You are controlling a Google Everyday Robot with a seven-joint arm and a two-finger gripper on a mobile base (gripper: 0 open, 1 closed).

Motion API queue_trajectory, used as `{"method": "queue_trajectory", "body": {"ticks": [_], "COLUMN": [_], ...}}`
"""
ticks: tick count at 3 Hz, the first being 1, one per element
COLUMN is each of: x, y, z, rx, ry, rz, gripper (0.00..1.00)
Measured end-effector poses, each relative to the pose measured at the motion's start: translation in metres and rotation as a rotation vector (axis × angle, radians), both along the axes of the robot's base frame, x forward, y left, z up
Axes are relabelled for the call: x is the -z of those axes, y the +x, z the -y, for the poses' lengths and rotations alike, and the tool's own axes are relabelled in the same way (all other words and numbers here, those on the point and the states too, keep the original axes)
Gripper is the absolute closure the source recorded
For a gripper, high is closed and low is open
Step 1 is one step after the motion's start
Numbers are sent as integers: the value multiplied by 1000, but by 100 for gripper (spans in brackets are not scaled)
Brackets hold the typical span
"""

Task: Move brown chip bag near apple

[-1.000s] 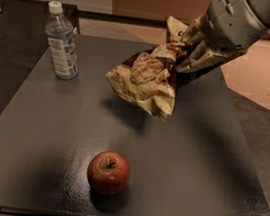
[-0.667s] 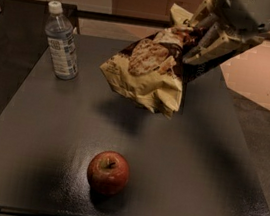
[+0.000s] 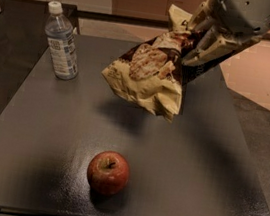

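Observation:
My gripper is at the upper right, shut on the dark end of the brown chip bag. The bag hangs in the air above the table's middle, cream-yellow end drooping down and left, chip picture facing me. Its shadow falls on the table below it. The red apple with a short stem sits on the table near the front edge, below and a little left of the bag, apart from it.
A clear water bottle with a white cap stands upright at the back left of the dark table. The table's right edge borders a lighter floor at the right.
My gripper has lifted the chip bag higher off the table and carried it slightly toward the front. The apple and bottle have not moved.

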State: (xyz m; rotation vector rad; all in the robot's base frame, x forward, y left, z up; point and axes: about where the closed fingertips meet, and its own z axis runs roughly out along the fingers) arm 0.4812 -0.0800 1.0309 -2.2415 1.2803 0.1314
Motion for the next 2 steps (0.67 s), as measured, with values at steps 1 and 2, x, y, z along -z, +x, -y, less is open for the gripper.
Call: {"method": "queue_trajectory", "body": {"ticks": [1,2], "x": [10,18], "y": [0,-6], "z": [2,6], "rx": [-32,-66], "ry": [-30,-36], "rz": [26,38], "gripper": [100,100]}}
